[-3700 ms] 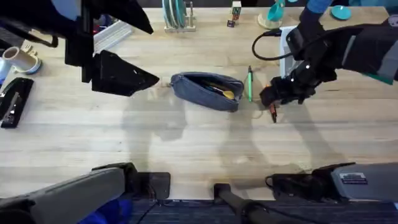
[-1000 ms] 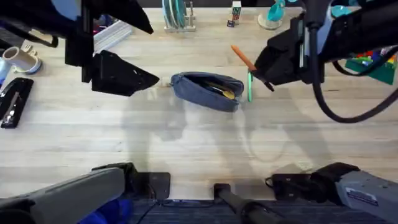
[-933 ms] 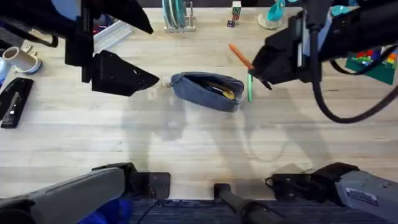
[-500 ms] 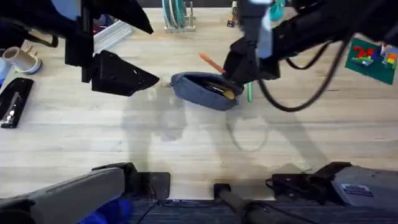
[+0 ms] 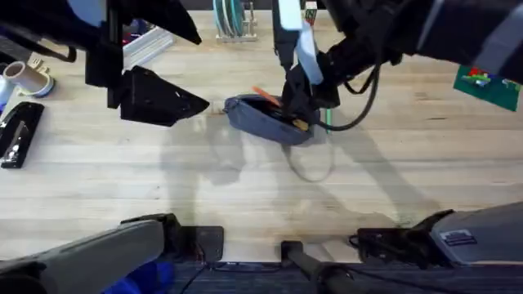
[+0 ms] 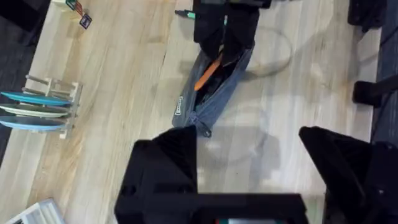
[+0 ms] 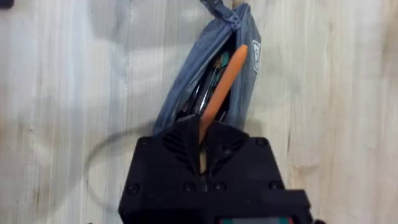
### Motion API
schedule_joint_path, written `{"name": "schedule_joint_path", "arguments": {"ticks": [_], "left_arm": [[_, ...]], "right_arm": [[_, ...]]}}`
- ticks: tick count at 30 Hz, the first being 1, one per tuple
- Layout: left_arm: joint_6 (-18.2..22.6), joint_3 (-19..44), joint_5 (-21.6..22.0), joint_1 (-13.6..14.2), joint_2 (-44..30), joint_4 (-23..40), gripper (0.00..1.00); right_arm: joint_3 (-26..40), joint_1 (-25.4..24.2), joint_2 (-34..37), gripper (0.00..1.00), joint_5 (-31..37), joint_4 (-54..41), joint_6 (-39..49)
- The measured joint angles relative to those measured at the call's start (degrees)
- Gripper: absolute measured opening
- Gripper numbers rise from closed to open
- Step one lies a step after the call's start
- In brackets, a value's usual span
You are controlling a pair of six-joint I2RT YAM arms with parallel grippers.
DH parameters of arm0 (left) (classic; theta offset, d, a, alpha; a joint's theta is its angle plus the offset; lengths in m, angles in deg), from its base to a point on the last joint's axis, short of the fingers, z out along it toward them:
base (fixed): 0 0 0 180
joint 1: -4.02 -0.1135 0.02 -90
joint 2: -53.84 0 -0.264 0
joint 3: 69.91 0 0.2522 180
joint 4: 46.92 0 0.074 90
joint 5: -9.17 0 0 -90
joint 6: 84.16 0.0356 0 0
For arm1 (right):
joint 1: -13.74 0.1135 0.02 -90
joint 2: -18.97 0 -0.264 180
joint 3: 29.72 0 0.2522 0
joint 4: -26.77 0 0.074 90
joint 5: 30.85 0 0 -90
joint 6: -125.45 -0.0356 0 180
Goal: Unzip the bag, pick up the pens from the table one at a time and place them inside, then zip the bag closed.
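Right gripper (image 5: 288,100) clamped on the orange pen (image 7: 222,87), directly over the open bag (image 5: 270,119) mid-table. Pen's long axis runs along the zipper mouth, free end already above the opening. Green pen (image 5: 328,117) lies just beside the bag's right end. Left gripper (image 6: 249,168) parked wide apart, well off to the left.

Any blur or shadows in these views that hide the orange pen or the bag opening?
Overhead: right arm smeared, only the orange pen's gripped end hidden behind it; soft arm shadows fall on the table. Right wrist: pen and bag opening clear above the right gripper. Left wrist: bag readable, lit evenly.
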Motion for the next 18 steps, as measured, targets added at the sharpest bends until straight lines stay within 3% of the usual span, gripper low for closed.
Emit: {"name": "schedule_joint_path", "arguments": {"ticks": [4,6,12,15,17,18], "left_arm": [[0.0,0.0,0.0,0.0,0.0,0.0,0.994],[0.0,0.0,0.0,0.0,0.0,0.0,0.994],[0.0,0.0,0.0,0.0,0.0,0.0,0.993],[0.0,0.0,0.0,0.0,0.0,0.0,0.994],[0.0,0.0,0.0,0.0,0.0,0.0,0.993],[0.0,0.0,0.0,0.0,0.0,0.0,0.993]], "right_arm": [[0.0,0.0,1.8,0.103,0.0,0.1,0.0],[0.0,0.0,2.3,0.19,0.0,0.1,0.0],[0.0,0.0,2.5,0.61,-0.2,0.0,-0.1],[0.0,0.0,2.5,0.737,-0.2,0.1,-0.1],[0.0,0.0,2.3,0.966,-0.2,0.1,-0.3],[0.0,0.0,2.1,0.988,-0.2,0.0,-0.7]]}}
